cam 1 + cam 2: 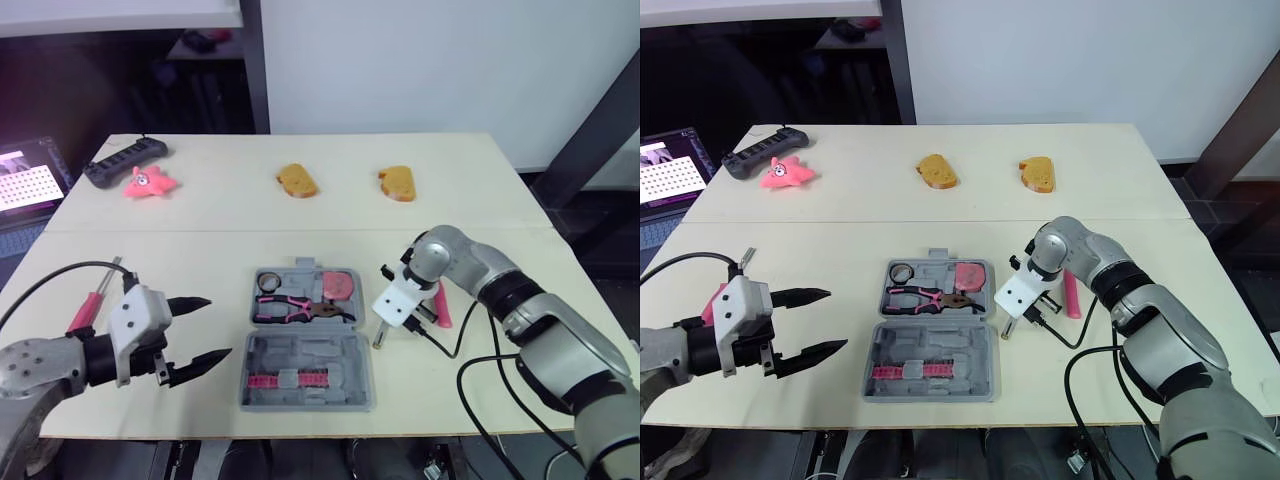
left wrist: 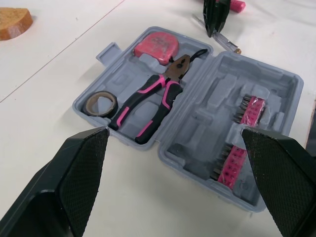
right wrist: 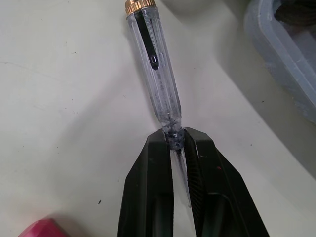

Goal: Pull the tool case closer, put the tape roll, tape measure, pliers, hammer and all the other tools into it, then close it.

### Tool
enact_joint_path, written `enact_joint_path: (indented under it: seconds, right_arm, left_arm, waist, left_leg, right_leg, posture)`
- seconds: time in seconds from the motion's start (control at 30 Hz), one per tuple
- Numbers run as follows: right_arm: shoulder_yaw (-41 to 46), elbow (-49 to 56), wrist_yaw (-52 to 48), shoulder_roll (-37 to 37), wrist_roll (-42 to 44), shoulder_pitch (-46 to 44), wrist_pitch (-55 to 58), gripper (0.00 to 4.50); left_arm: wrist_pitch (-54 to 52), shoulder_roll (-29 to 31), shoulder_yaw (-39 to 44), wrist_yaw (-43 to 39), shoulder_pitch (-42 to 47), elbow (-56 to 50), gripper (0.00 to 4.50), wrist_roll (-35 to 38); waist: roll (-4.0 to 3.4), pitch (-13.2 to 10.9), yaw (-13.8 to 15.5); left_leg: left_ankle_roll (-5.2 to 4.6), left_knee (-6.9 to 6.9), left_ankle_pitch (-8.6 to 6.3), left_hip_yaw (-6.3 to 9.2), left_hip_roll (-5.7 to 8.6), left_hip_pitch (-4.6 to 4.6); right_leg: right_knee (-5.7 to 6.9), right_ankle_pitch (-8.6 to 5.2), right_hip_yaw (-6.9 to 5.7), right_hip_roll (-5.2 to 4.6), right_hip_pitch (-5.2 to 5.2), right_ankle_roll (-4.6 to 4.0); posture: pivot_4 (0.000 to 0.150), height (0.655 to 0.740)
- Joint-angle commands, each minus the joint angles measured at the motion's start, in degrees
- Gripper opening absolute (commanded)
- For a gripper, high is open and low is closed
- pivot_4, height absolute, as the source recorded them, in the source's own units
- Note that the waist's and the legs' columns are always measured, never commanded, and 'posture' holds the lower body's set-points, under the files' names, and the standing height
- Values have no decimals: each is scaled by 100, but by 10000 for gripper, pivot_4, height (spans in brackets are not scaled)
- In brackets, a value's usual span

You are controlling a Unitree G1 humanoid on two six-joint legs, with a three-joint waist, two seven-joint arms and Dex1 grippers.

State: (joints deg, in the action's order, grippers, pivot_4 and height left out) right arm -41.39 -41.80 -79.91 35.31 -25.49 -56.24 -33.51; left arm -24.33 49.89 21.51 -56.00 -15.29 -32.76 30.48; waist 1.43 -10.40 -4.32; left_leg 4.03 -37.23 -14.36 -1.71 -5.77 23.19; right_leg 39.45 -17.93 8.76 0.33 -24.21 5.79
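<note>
Across the pale desk (image 1: pixel 480 200), one grey tool case (image 1: pixel 300 355), lying open at the middle of the near half, hinge running left to right. Left of it and apart, the left claw (image 1: pixel 218 326), released wide, grasping nothing, aimed toward the case. Just right of the case, the right claw (image 3: pixel 177 140), clenched on the thin end of one tester screwdriver (image 3: pixel 155 74). Along the far edge, well apart from all this, one black bar (image 1: pixel 125 160), two orange lumps (image 1: pixel 297 181) (image 1: pixel 397 183) and one pink toy (image 1: pixel 148 184). In the case's far half, one pair of pliers (image 2: pixel 153 103) set lengthwise, with one tape measure (image 2: pixel 157 44) beside the jaws and one tape roll (image 2: pixel 100 103) beside the handles. Outside the case, two loose tools, probably still to pack: one pink-handled tool (image 1: pixel 441 305) just right of the right claw, one red-handled tool (image 1: pixel 88 308) beside the left arm. In the near half, two pink bit strips (image 2: pixel 249 109) (image 2: pixel 229 165). Smallest, the screwdriver: clear barrel nearly flat, across the fingers, brass cap toward the near edge, beside the case's right wall. Case directly left of that claw, right arm plainly the nearer for the drop. Cannot tell whether the cap touches the desk.
</note>
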Motion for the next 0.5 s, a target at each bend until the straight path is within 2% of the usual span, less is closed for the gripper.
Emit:
enact_joint_path:
  seconds: [0.03,0.17,0.3,0.43,0.5]
  right_arm:
    - [247,340,-156,152,132,-48,14,218]
    - [516,1013,-437,402,445,-61,232,218]
    - [951,1884,-951,717,954,-157,925,218]
    - [1569,3185,-1205,876,1794,124,2925,218]
    - [1915,4093,-1087,843,2146,383,4523,218]
  left_arm:
    - [72,72,71,-2,118,-1,45000,-36]
    - [105,92,-14,-61,224,127,45000,-70]
    - [162,111,-160,-172,414,314,45000,-122]
    - [220,147,-223,-297,567,503,45000,-135]
    - [253,183,-225,-382,599,591,45000,-142]
  waist:
    - [-2,-1,11]
    - [-13,-8,27]
    - [-16,-10,32]
    - [-15,-10,29]
    - [-15,-9,35]
  left_leg:
    - [0,0,0,0,0,0]
    - [1,0,0,0,1,5]
    - [1,1,0,1,0,6]
    - [0,1,0,0,0,6]
    - [0,3,0,3,0,7]
  right_leg:
    - [0,0,0,0,0,0]
    - [0,1,0,0,-4,3]
    - [1,3,-1,0,-5,6]
    - [1,3,0,0,-6,5]
    - [3,3,-3,0,-7,6]
  posture:
    - [1500,7150]
    - [1500,7150]
    - [1500,7150]
    - [1500,7150]
    - [1500,7150]
